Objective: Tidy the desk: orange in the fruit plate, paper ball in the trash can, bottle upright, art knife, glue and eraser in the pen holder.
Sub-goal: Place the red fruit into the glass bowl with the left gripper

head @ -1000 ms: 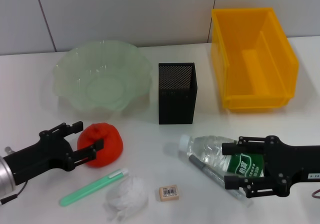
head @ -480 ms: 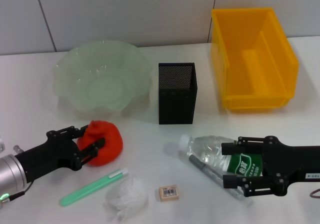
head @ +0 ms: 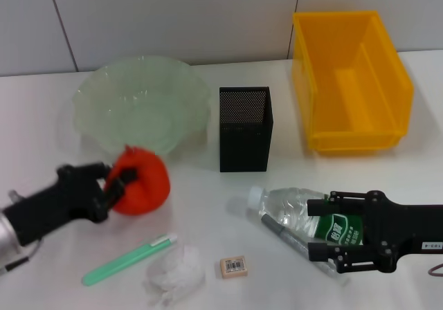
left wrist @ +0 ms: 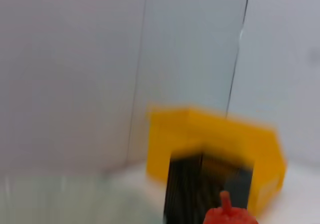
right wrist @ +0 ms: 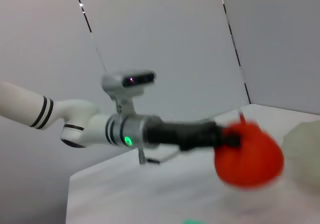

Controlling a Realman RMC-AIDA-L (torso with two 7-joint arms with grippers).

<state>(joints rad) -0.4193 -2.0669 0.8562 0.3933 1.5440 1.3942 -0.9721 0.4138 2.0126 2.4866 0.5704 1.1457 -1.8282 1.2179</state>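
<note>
Left pincer (head: 116,184) clenched on the orange (head: 140,183), lifted off the bench (head: 201,206), just in front of the fruit plate (head: 142,106) near rim. Judgement: orange firm, round, moderate weight, smooth skin could roll in the fingers; grip across the widest part looks best. Plate likely light and could slide if bumped.

Right pincer (head: 332,237) hovers open above the lying bottle (head: 304,216) at the green label, not touching it. Bottle looks nearly empty, so light, thin-walled, would dent under a hard squeeze; mid-body at label is the sensible hold for standing it up. A dark pen-like item (head: 280,235) lies against the bottle.

Paper ball (head: 174,272), eraser (head: 232,266) and green art knife (head: 128,259) lie on the bench near front. Pen holder (head: 245,129) centre, trash can (head: 349,78) behind right.

Head view gives the full layout. Left wrist view shows only the orange's nub (left wrist: 227,215), pen holder and trash can beyond, no fingers. Right wrist view alone shows the left arm side-on with the orange clear of the surface.
</note>
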